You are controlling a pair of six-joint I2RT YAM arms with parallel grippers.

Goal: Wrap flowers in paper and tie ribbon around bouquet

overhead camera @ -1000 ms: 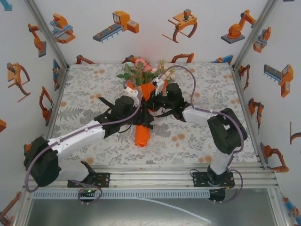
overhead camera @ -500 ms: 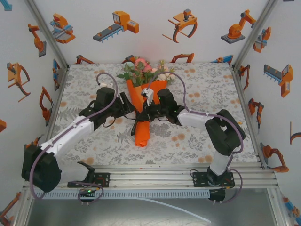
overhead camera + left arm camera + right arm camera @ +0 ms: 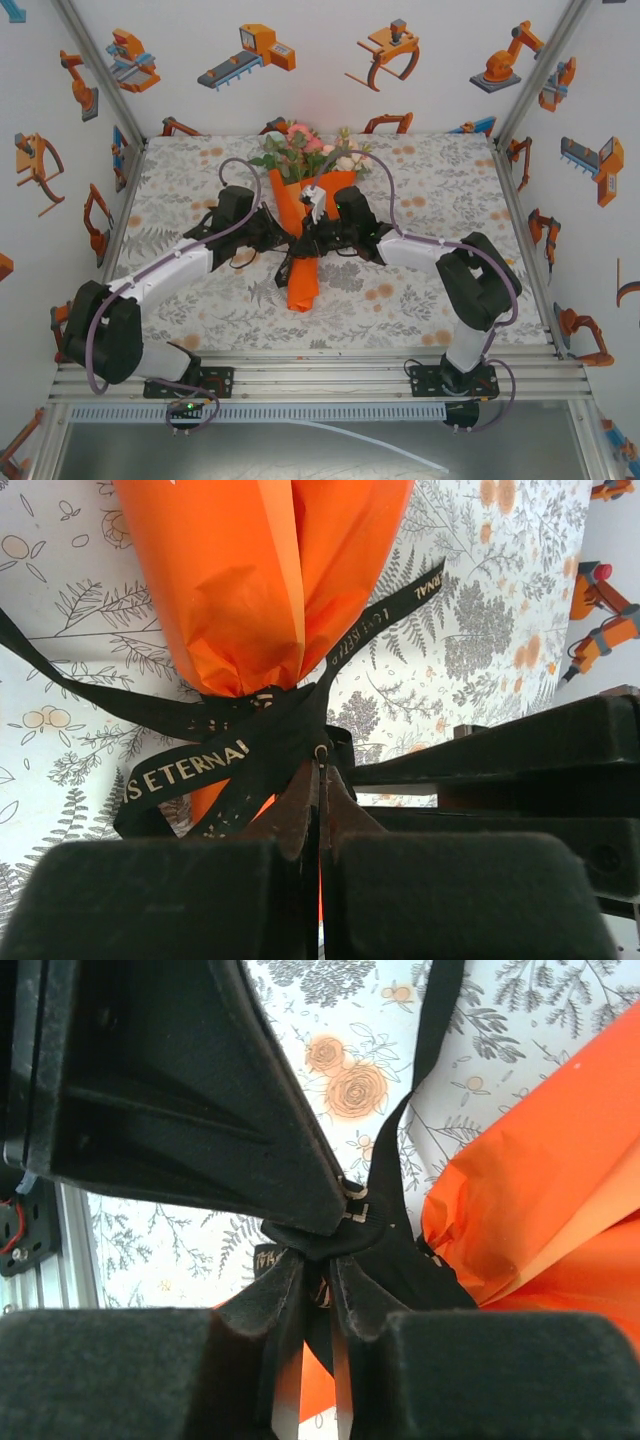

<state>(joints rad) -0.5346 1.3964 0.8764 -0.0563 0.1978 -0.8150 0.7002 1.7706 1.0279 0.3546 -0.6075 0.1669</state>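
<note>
Bouquet (image 3: pixel 305 205): lies along the middle of the desk (image 3: pixel 450 190) in the top view, with its wide end toward the top of the frame and its narrow end toward the bottom.
Flowers (image 3: pixel 305 150): pink, peach and cream heads with green leaves spill from the wide mouth of the cone, upper centre of the top view.
Paper (image 3: pixel 260 580): bright orange, rolled into a cone and gathered tight at a waist; below the waist it runs on to the narrow end.
Ribbon (image 3: pixel 190 765): black with gold lettering, crossed at the waist of the paper. In the left wrist view one tail runs to the upper right over the desk and another to the left edge.
Left claw (image 3: pixel 320 770): comes in from the left of the bouquet, clenched, its tips nipping the ribbon at the crossing.
Right claw (image 3: pixel 320 1272): comes in from the right, tip to tip with the left claw at the waist. Its fingers stand a slit apart with ribbon in the slit; I cannot tell whether it grips.
Desk: covered with a grey leaf-and-flower printed cloth.
</note>
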